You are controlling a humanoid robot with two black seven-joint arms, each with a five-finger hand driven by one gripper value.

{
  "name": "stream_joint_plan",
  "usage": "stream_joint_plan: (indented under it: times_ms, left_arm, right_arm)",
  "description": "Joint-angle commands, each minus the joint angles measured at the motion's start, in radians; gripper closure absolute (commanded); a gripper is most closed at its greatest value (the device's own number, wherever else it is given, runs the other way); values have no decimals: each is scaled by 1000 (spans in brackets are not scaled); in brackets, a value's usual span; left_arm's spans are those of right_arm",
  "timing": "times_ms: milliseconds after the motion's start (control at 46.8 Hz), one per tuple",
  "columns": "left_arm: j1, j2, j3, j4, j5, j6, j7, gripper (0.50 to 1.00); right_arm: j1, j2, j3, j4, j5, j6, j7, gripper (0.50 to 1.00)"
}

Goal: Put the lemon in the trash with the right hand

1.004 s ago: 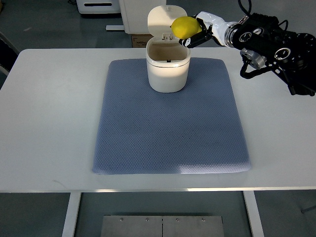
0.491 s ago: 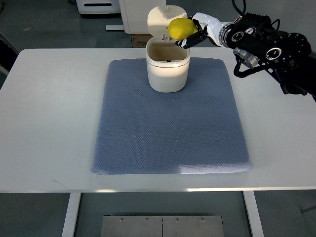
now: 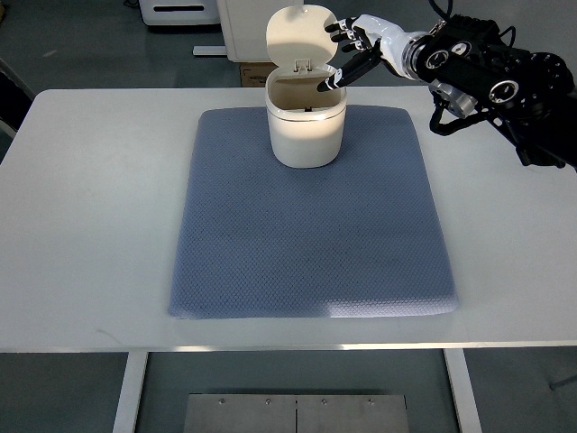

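A small cream trash bin (image 3: 306,126) stands on the far middle of the blue mat (image 3: 311,216), its lid (image 3: 297,34) tipped up and back. My right hand (image 3: 347,54) hovers over the bin's right rim with its fingers (image 3: 335,78) spread and nothing in them. The arm reaches in from the right edge. No lemon shows anywhere; the bin's dark inside hides whatever lies in it. My left arm is out of the picture.
The mat lies on a white table (image 3: 81,225). Beyond the far edge are a white cabinet (image 3: 248,23) and a cardboard box (image 3: 251,72) on the floor.
The lemon held above the bin's rim is gone from the right hand. The fingers have spread open and the lid has tilted slightly left.
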Motion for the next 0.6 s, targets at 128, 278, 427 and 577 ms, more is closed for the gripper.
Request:
stream_joint_plan:
  times_ms: [128,278,427,577]
  left_arm:
    - [-1,0,0,0,0,0,0,500]
    - [-1,0,0,0,0,0,0,500]
    - [1,0,-1,0,0,0,0,500]
    - [1,0,-1,0,0,0,0,500]
  right_arm:
    - [4,-55,-37,17,-2,22,0,507]
    - [6,-79,-51,20,2,28,1,500]
    - [24,-133,-44,36,2,84,3,500]
    - [24,-193,-43,40,2,106,6,500]
